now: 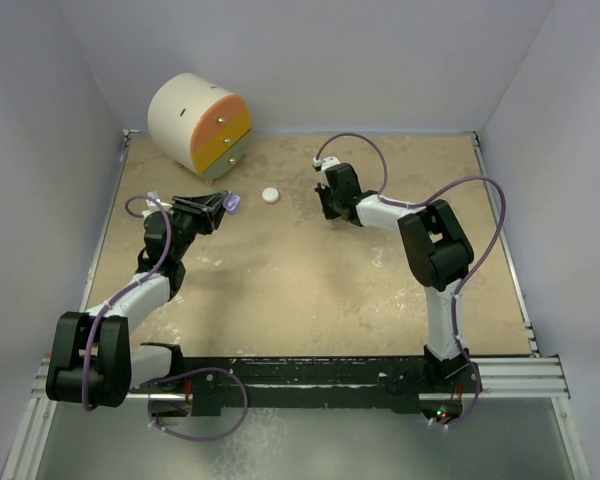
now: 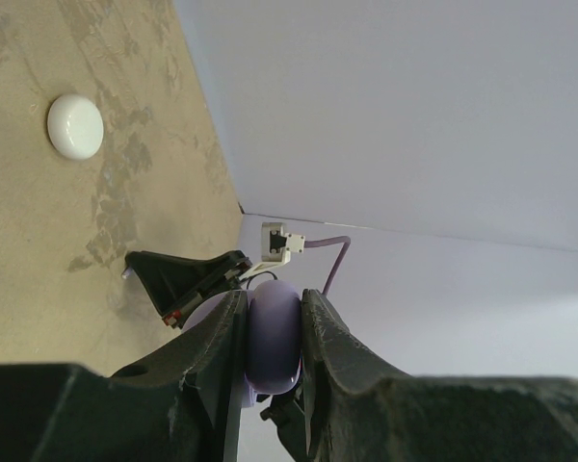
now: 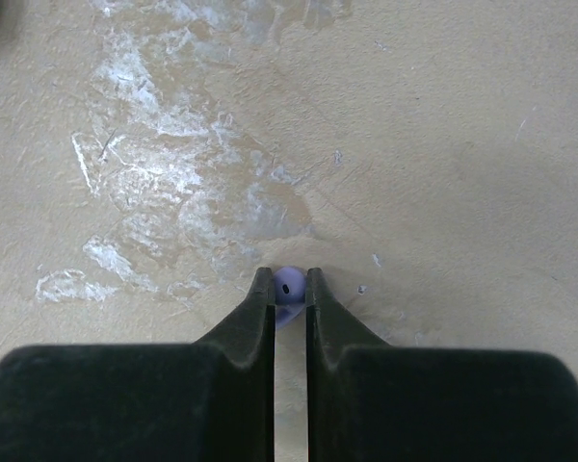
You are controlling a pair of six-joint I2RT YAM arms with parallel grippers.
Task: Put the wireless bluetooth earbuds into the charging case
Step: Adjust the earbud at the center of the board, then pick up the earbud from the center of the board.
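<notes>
**Item 1. Drum** (image 1: 200,125): white, with an orange-and-yellow face. Stands behind and to the left of the white puck. Plays no part in this step.

**Item 2. Left gripper** (image 1: 224,204): narrow, clamped edge-on around a lilac puck (image 2: 273,337), held off the table (image 1: 310,290) just left of the white puck. The lilac puck is probably the charging case. No socket shows from here.

**Item 3. White puck** (image 1: 270,196): lies flat on the table with nothing touching it.

**Item 4. Right gripper** (image 3: 289,276): right of the white puck, tips down at the table. It is pinched closed on the purple earbud (image 3: 288,289), which sits low between the very tips, at the surface. No white earbuds can be seen.

**Handling note:** the grip is only at the tips, so lift straight up and slowly. Any twist could flick the earbud out. The left arm should turn the case's open face towards the earbud. The earbud is best released only once it is seated in its socket.
</notes>
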